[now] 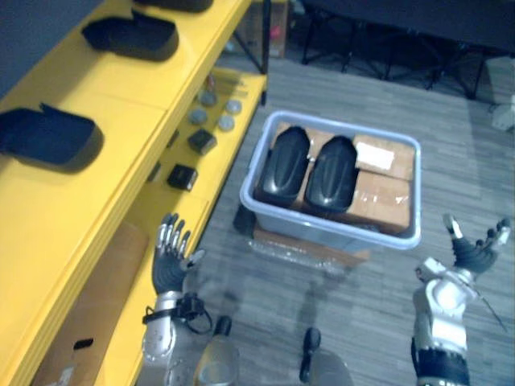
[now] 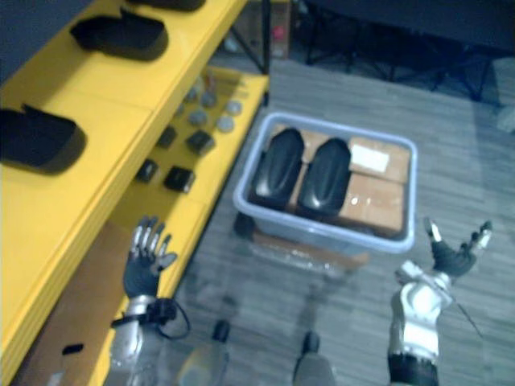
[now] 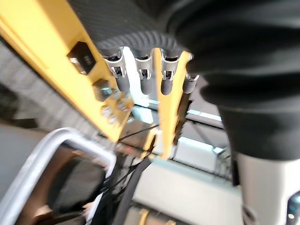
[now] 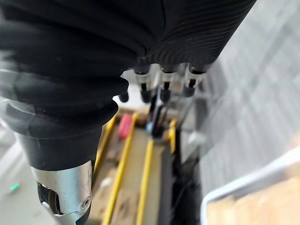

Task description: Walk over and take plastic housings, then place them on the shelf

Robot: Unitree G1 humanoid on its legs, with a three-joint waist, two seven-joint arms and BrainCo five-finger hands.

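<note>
Two black plastic housings [image 1: 287,165] [image 1: 332,171] lie side by side in a pale grey bin [image 1: 336,227] on the floor, on top of brown cardboard boxes [image 1: 378,193]. More black housings [image 1: 48,138] [image 1: 133,35] rest on the yellow shelf [image 1: 88,185] at the left. My left hand [image 1: 170,259] is raised by the shelf's lower edge, fingers straight and empty. At the lower right my right hand [image 1: 474,252] is raised beside the bin, fingers spread, holding nothing.
Small dark blocks [image 1: 183,176] and grey round parts [image 1: 226,122] lie on the lower yellow shelf level. A flat brown cardboard sheet [image 1: 88,310] lies at the lower left. Black table legs [image 1: 354,48] stand at the back. Grey floor runs around the bin.
</note>
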